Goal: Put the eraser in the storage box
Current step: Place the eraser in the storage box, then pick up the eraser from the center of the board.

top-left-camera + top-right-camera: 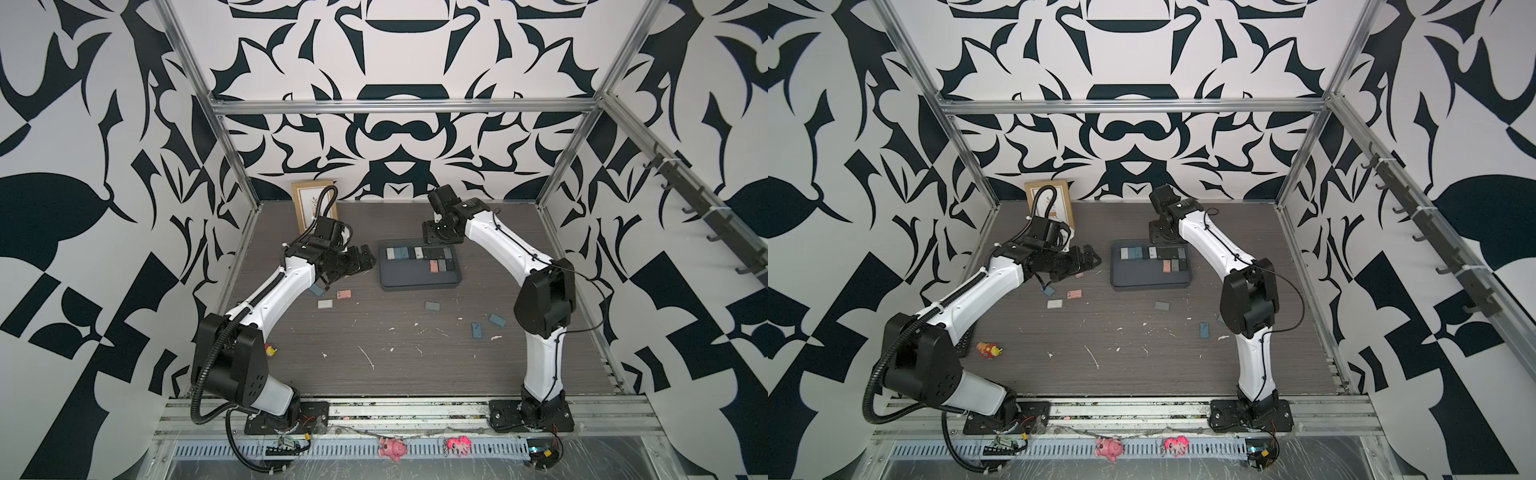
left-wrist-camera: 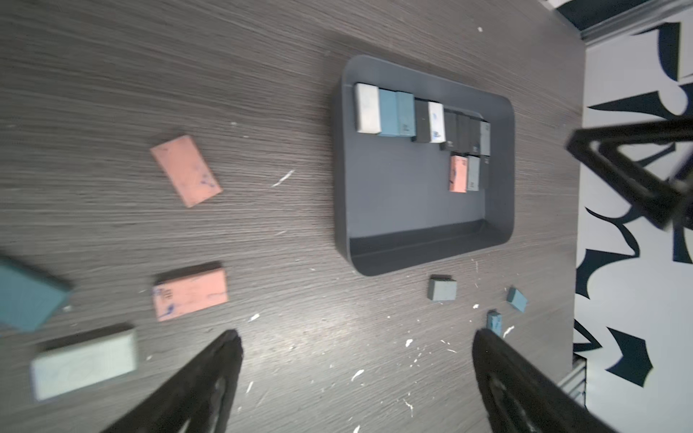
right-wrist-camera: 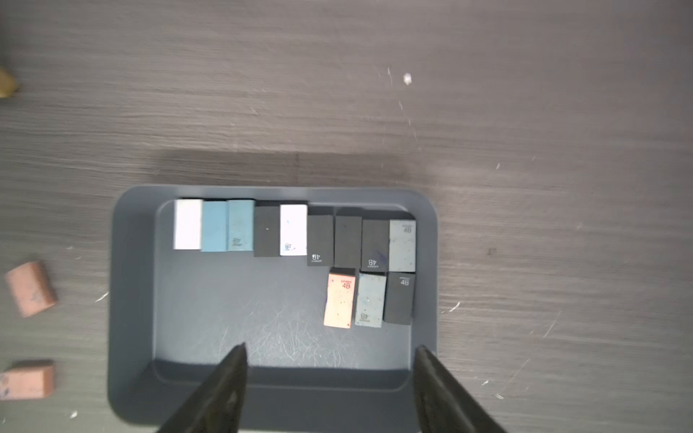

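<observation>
Erasers [image 1: 326, 304] not yet stored lie loose on the table [image 1: 415, 374] by the left gripper [image 2: 359, 333], jaws spread wide and empty, likely lining up a pick. Storage box [image 3: 127, 285] holds tidy rows [image 3: 292, 232] along its far wall, saving room. The right gripper [image 3: 332, 348] hovers above it, jaws apart, holding nothing.

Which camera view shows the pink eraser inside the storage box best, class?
The right wrist view: the pink eraser lies close below, seen square-on in the storage box, its 4B print readable. The left wrist view shows it smaller and slanted; both top views show only a small pink patch.
</observation>
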Action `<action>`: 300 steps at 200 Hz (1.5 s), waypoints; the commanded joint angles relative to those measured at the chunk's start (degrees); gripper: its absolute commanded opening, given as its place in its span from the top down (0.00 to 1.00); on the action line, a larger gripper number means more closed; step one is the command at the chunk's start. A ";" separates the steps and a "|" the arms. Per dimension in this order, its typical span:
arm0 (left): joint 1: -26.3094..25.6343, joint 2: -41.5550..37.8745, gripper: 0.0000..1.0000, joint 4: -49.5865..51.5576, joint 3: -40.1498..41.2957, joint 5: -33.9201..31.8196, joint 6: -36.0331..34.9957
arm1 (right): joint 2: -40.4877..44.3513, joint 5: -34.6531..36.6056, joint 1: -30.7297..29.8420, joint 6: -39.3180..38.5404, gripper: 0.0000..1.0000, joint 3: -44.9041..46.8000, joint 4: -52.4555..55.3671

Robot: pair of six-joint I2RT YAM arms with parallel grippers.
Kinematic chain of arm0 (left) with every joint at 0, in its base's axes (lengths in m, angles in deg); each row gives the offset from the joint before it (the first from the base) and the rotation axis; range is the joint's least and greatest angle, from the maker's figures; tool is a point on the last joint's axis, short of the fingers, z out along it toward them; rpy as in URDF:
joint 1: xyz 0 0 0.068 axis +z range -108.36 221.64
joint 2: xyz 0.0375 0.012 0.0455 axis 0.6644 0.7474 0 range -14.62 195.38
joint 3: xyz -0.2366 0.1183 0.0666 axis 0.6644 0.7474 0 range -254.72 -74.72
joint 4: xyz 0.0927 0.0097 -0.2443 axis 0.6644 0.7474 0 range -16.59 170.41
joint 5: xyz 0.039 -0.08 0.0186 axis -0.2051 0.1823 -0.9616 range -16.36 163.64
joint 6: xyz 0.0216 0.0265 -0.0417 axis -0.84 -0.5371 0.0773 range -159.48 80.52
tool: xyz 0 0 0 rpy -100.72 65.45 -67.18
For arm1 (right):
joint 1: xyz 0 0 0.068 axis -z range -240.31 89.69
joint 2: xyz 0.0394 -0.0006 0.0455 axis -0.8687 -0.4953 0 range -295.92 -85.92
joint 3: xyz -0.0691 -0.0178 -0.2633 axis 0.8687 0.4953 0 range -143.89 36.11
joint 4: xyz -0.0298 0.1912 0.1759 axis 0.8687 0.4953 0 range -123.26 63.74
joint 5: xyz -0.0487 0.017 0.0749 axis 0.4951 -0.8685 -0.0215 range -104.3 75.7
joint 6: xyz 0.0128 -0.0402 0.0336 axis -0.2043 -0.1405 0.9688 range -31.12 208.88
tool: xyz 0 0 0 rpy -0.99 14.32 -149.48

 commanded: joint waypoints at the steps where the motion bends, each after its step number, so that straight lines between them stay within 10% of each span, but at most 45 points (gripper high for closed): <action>1: 3.61 0.64 0.01 9.07 -1.41 -1.27 -3.59 | 5.64 -2.35 -0.48 0.54 0.18 4.26 -1.96; 139: 7.24 15.74 0.01 -1.10 0.07 -0.99 -2.22 | 23.03 -6.58 -7.11 7.00 0.02 34.59 -16.62; 300: 4.37 20.38 0.01 -6.90 3.14 2.11 -1.43 | 22.77 -6.98 -7.90 8.45 0.01 35.94 -16.96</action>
